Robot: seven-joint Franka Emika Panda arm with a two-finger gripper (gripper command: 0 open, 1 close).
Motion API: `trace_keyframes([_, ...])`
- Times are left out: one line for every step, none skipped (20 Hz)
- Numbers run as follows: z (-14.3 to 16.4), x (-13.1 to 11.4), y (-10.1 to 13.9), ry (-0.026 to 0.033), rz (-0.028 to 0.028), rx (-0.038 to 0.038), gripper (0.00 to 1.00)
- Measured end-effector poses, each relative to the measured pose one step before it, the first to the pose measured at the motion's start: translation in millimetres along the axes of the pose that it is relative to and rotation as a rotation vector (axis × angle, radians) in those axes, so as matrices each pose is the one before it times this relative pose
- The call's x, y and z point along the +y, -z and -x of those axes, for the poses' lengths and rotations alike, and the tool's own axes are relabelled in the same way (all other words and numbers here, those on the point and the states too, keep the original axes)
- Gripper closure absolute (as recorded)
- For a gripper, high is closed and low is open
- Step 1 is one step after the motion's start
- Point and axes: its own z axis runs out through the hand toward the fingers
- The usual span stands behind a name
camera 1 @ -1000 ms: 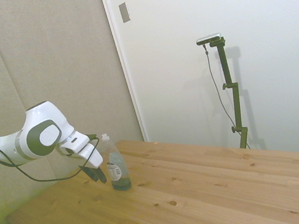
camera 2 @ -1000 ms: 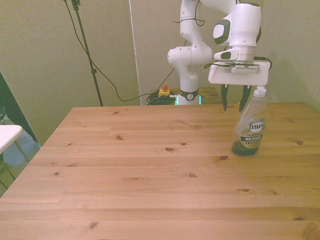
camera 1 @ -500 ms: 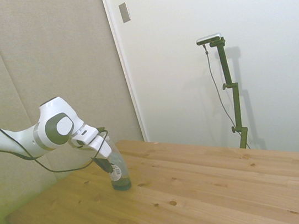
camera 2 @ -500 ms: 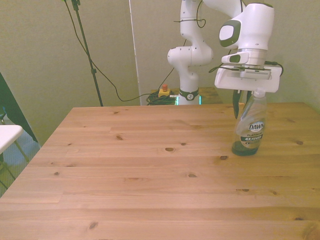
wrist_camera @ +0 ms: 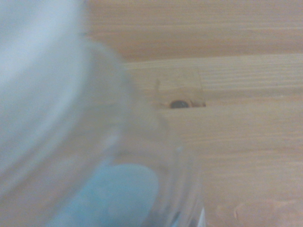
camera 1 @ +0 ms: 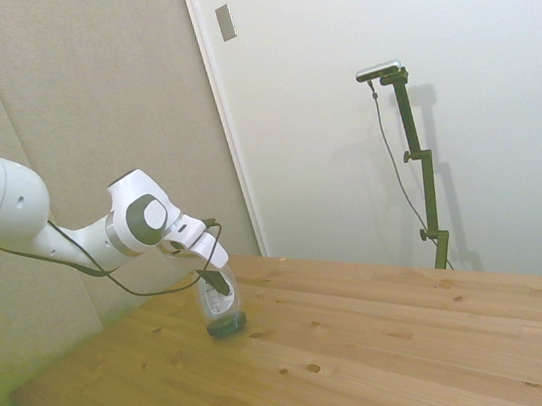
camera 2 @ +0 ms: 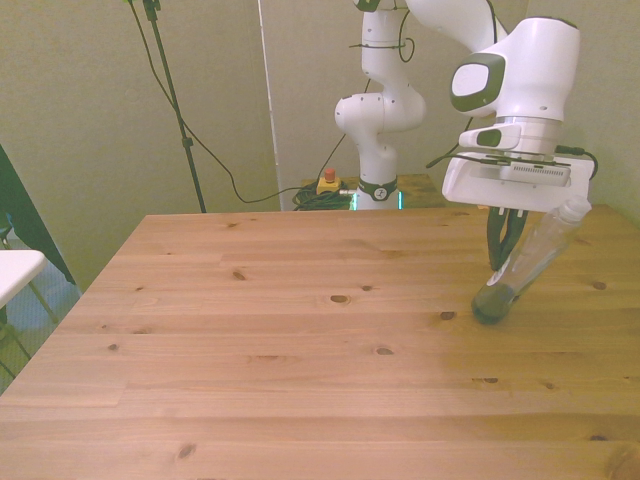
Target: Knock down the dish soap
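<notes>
Numeral "2" was legible on round badge [camera 2: 379, 192] at base of robot arm [camera 2: 378, 110], front view. No brand or label text was readable on dish soap [camera 2: 530, 262]: bottle tilted, label face not shown. Wrist view was blurred; no print resolved. Grey wall plate [camera 1: 225, 22] in side view carried no legible marking.

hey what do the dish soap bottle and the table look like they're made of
The dish soap bottle looks like thin clear plastic, glossy: the table's grain shows through its wall in the wrist view, and teal liquid sits pooled at its base. Its cap looks like opaque white plastic. The table looks like pale solid wood planks, matte or lightly sealed, with visible knots and seams; veneer can't be ruled out.
</notes>
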Motion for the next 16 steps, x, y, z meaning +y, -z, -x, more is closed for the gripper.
trace_keyframes([0.97,-7.34,-4.32,0.00332,-0.00281,-0.00294,1.00])
trace_keyframes([2.50,-7.76,-3.85,0.00362,-0.00362,-0.00312,1.00])
trace_keyframes([3.30,-7.89,-3.18,0.00328,-0.00357,-0.00271,1.00])
trace_keyframes([3.27,-7.37,-2.22,0.00443,-0.00390,-0.00185,1.00])
trace_keyframes([3.01,-6.99,-1.66,0.00506,-0.00445,-0.00099,1.00])
trace_keyframes([2.20,-5.73,-1.11,0.00390,-0.00430,-0.00004,1.00])
trace_keyframes([0.92,-4.65,-0.59,0.00241,-0.00409,0.00090,1.00])
trace_keyframes([-0.08,-4.08,0.09,0.00085,-0.00484,0.00168,1.00])
trace_keyframes([-0.85,-3.16,-0.30,-0.00042,-0.00370,0.00215,1.00])
trace_keyframes([-1.89,-2.99,-0.05,-0.00214,-0.00419,0.00267,1.00])
trace_keyframes([-1.59,-2.75,-0.22,-0.00236,-0.00378,0.00165,1.00])
trace_keyframes([-1.61,-2.98,-0.15,-0.00220,-0.00447,0.00167,1.00])
trace_keyframes([-1.18,-2.81,-0.44,-0.00114,-0.00362,0.00138,1.00])
trace_keyframes([-1.29,-3.14,0.00,-0.00111,-0.00459,0.00216,1.00])
trace_keyframes([-1.02,-3.09,-0.88,-0.00108,-0.00350,0.00150,1.00])
trace_keyframes([-0.91,-3.13,-0.72,-0.00092,-0.00364,0.00160,1.00])
